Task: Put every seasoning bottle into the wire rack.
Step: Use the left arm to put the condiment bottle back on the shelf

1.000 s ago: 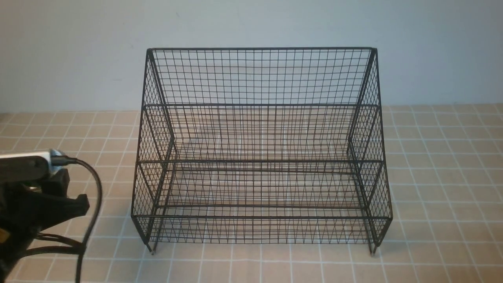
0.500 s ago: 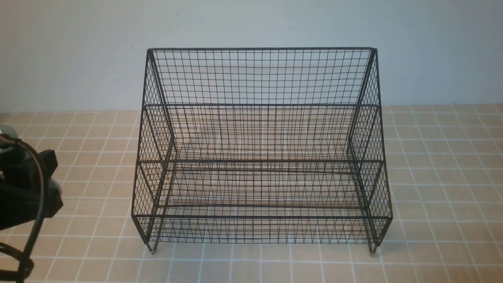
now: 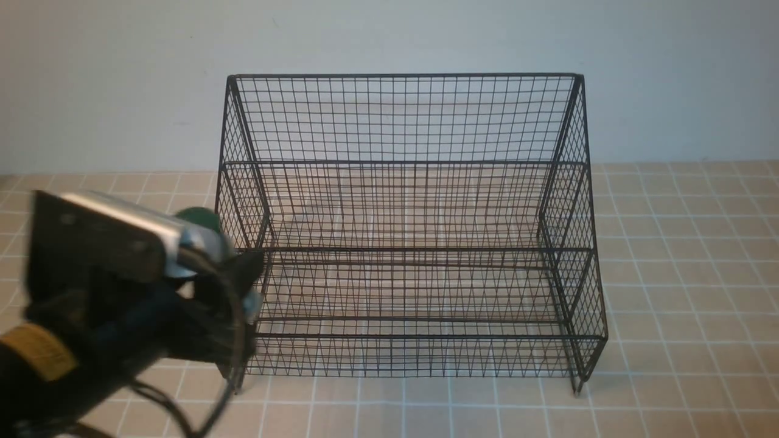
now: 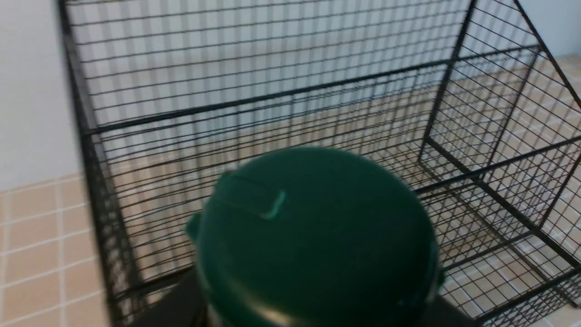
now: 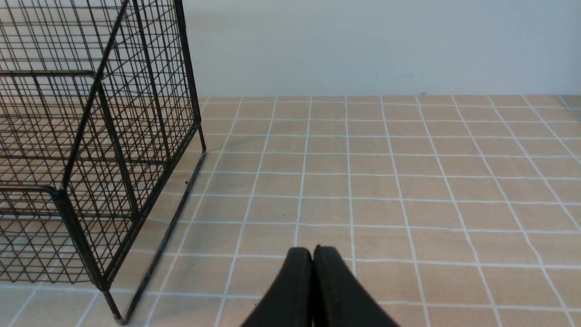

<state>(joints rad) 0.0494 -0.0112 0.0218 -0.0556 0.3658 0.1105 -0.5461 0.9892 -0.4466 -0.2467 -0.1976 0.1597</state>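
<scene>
- The bottle (image 4: 313, 236), green-capped and upright, is pinched in the left claw (image 3: 237, 286)
- The rack (image 3: 401, 163) stands just ahead and to the right of that claw, with no bottle in it yet
- Step, as I judge it: carrying the bottle in; next it needs lifting over the rack's front, then lowering upright inside
- The right claw (image 5: 313, 263) is pressed together, holding nothing, low over the surface (image 5: 408, 181)

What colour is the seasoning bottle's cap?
Dark green cap, clearest in the left wrist view.

Left arm (image 3: 91, 304) aloft, jaws gripping; right jaws closed.
</scene>
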